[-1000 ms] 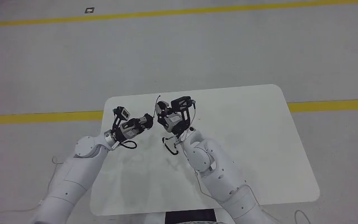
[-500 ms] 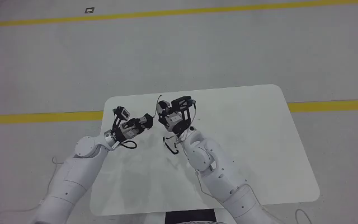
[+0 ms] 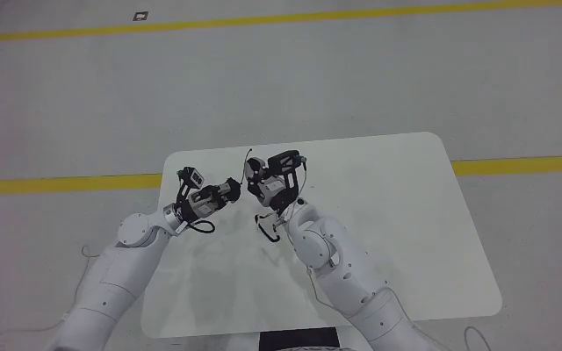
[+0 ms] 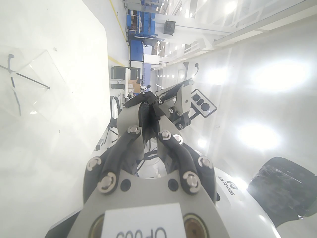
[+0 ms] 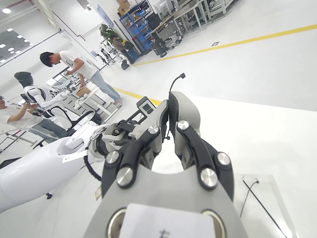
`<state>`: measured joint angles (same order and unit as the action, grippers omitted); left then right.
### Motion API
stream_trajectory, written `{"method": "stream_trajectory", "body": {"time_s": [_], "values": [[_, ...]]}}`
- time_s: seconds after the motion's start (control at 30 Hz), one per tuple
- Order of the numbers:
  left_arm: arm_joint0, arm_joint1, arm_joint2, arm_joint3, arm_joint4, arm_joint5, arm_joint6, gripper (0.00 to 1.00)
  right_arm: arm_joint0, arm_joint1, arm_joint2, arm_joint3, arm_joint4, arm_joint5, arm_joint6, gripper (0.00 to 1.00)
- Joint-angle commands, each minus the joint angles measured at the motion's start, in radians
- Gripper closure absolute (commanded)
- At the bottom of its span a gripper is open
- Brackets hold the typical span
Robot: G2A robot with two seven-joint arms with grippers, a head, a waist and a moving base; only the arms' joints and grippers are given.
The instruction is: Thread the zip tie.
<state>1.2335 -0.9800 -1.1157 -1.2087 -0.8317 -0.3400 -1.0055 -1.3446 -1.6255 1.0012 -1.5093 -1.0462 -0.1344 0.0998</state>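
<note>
The zip tie [image 5: 182, 76] is black. The right pincer [image 5: 169, 100] and left pincer [image 4: 148, 100] have grey fingers, black ribbed pads, black links and silver bolts. The bench [image 3: 395, 219] is plain white. The pale grey floor [image 3: 351, 79] carries yellow stripes [image 3: 263, 19] at 12, 3 and 9 o'clock of it.

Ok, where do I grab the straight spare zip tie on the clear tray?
Grip the straight spare zip tie mid-strap, clear of the curved tie crossing it near one end. Come from straight above, jaws across the strap: it lies flat on the clear tray, so a side approach probably finds nothing.
</note>
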Motion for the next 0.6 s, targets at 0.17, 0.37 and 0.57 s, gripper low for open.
{"method": "stream_trajectory", "body": {"time_s": [0.17,0.37,0.57], "values": [[0.000,0.000,0.000,0.000,0.000,0.000,0.000,1.00,0.008,0.003,-0.006,0.011,0.004,0.006,0.000,1.00],[0.000,0.000,0.000,0.000,0.000,0.000,0.000,1.00,0.012,0.007,-0.010,0.016,0.007,0.011,-0.002,1.00],[0.000,0.000,0.000,0.000,0.000,0.000,0.000,1.00,0.013,0.010,-0.011,0.016,0.009,0.014,-0.005,1.00]]}}
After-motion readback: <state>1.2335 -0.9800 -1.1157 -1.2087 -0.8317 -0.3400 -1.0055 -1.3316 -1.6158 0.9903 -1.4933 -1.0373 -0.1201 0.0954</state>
